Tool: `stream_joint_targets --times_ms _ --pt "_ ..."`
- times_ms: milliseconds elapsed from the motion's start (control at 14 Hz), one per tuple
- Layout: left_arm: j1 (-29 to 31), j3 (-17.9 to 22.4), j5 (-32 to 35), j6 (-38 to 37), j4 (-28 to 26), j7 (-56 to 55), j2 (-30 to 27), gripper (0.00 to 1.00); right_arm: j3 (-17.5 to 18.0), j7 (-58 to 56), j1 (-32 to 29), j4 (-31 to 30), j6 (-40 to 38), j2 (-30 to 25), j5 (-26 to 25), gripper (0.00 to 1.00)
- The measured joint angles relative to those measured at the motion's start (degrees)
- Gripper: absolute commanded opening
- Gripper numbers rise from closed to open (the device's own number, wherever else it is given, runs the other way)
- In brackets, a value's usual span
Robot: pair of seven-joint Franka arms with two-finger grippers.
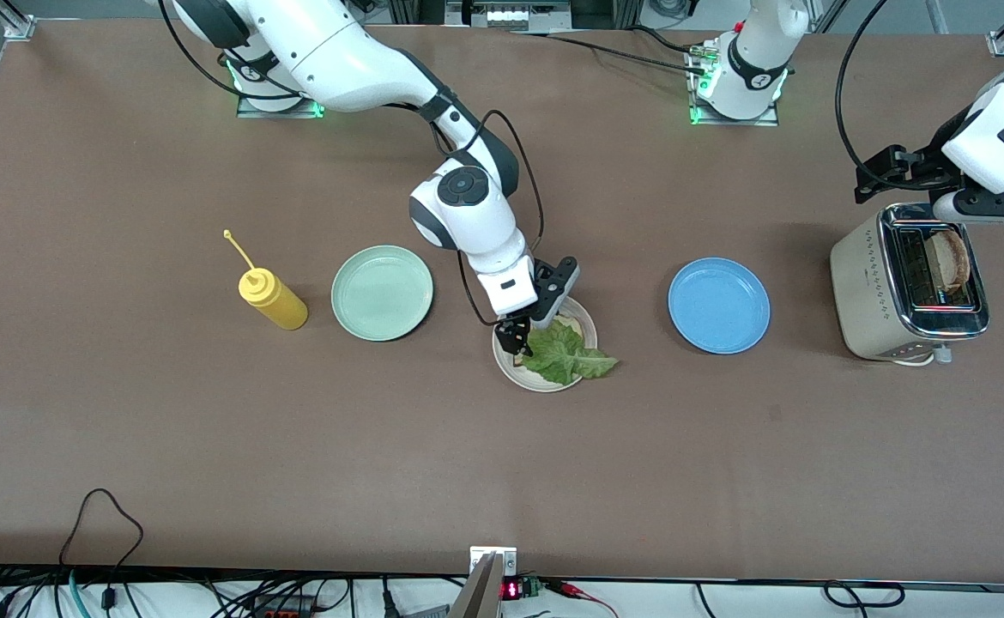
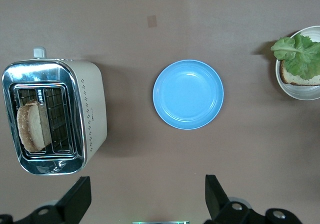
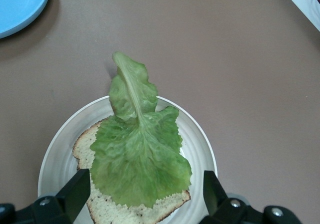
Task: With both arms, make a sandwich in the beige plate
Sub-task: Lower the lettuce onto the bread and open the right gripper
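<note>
Hovering wide open over beige plate (image 1: 515,371), right hand (image 1: 526,330) above lettuce (image 3: 137,159) on bread slice (image 3: 100,204); left hand (image 2: 145,196) wide over toaster (image 1: 905,287)

The front view looks down from high across the desk (image 1: 124,446), facing both arm bases along its top edge and taking in the whole surface.

The left wrist view looks straight down from well above the left arm's end of the desk, over the toaster (image 2: 55,116) and blue plate (image 2: 188,94), with the beige plate (image 2: 300,91) at its edge.

The right wrist view looks down from close above the beige plate (image 3: 200,149), which fills the lower middle of it, with a sliver of the blue plate (image 3: 20,6) in one corner.

All three views share the beige plate (image 1: 519,369) and the blue plate (image 1: 718,305); the toaster (image 1: 875,292) shows only in the front and left wrist views.
</note>
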Motion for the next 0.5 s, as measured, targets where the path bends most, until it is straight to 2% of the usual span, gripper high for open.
stream_joint_targets --times_ms 356,498 --pt "0.00 0.00 0.00 -0.14 0.00 0.00 0.00 1.00 -0.50 0.21 -1.02 0.59 -0.40 -0.05 1.37 1.00" --pt "0.00 0.01 0.00 -0.31 0.00 0.00 0.00 1.00 -0.60 0.21 -2.51 1.62 -4.44 -0.90 3.07 1.00"
